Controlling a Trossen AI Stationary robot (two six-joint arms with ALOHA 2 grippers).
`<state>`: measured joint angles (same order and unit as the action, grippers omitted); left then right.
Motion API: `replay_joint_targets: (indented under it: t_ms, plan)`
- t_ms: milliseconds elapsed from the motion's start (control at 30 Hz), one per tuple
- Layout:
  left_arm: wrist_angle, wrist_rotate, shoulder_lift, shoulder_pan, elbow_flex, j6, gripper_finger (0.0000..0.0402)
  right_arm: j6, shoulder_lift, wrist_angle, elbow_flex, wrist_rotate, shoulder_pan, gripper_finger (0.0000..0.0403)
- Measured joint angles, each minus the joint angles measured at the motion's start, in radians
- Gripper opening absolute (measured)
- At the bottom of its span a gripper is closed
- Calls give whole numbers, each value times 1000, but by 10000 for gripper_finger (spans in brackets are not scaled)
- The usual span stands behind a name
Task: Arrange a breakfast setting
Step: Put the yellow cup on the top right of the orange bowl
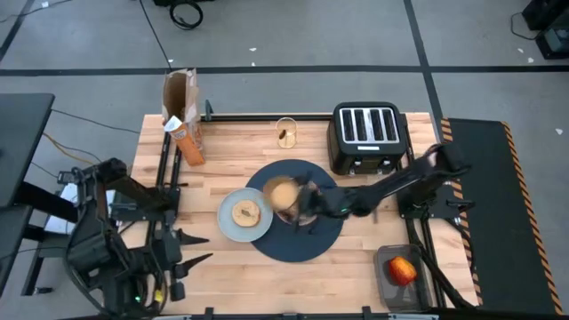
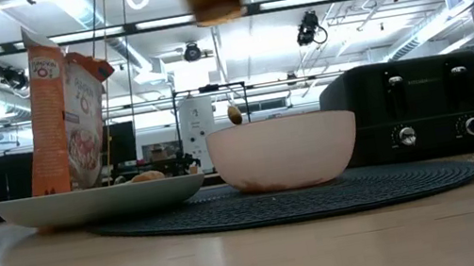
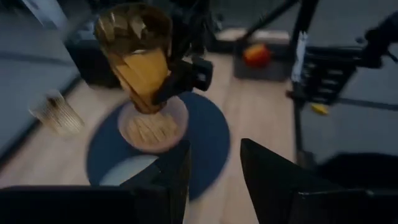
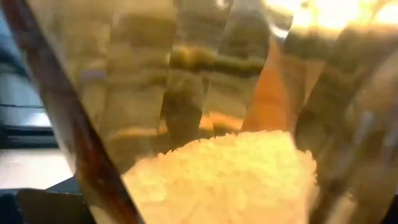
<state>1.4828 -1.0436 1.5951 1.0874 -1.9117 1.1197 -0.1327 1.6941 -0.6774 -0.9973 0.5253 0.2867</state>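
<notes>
Amber tumbler [image 4: 186,62]: fills the right wrist view. It is held tipped high above the pinkish bowl [image 1: 282,194], apparently so its contents fall inside the rim.
Cereal [image 4: 224,168]: a pale heap lies against the tumbler's lower wall. The left wrist view shows some already in the bowl, so the pour looks partway through.
Right gripper [image 1: 302,203]: reaches in from the desk's right side, pinching the tumbler by its wall directly over the bowl.
Pinkish bowl: sits on the large round navy placemat [image 1: 311,240], near the mat's middle.
Pale blue-grey plate [image 1: 227,222]: just beside the bowl, overlapping the mat's left edge, with the bagel [image 1: 246,212] on it.
Clear glass [image 1: 286,132]: stands behind the mat near the desk's back edge. What looks like the gold spoon [image 2: 234,112] is in it.
Red apple [image 1: 402,269]: in a dark tray at the front right, well apart from the setting and not yet brought over.
Left gripper [image 3: 214,149]: waits at the front left with fingers spread and empty.
Obstacles: the black toaster [image 1: 367,133] stands close behind the right arm, and the orange cereal box [image 1: 182,120] is at the back left. Neither blocks the pour.
Desk [image 1: 231,160]: bare wood between plate and box.
</notes>
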Motion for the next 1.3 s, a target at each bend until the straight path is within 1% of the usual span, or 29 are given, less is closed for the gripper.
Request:
replay_joint_targets:
  t_ms: [100,200,267,333,400,533,667,767,933,1300]
  plan:
    - [-13,-63,1,-11,45,-51,148,-10,-125,-4,155,188,-2,346]
    - [-22,-113,2,-44,100,-76,148,-13,-202,-20,277,366,-9,346]
    - [-34,-132,3,-76,136,-84,148,-2,-221,-67,345,434,-23,346]
    - [-49,-156,2,-110,176,-84,148,19,-214,-133,400,466,-42,346]
    - [-86,-167,2,-147,213,-84,148,41,-188,-212,443,482,-66,346]
    - [-147,-168,2,-200,279,-85,148,51,-88,-405,487,483,-129,346]
    - [-191,-147,2,-230,332,-84,148,60,15,-559,478,447,-189,346]
    - [-201,-118,3,-236,348,-84,148,112,71,-644,477,410,-231,346]
    - [-220,-110,3,-225,349,-84,148,199,143,-685,470,330,-278,346]
    - [-229,-110,3,-215,349,-85,148,212,268,-707,379,342,-315,346]
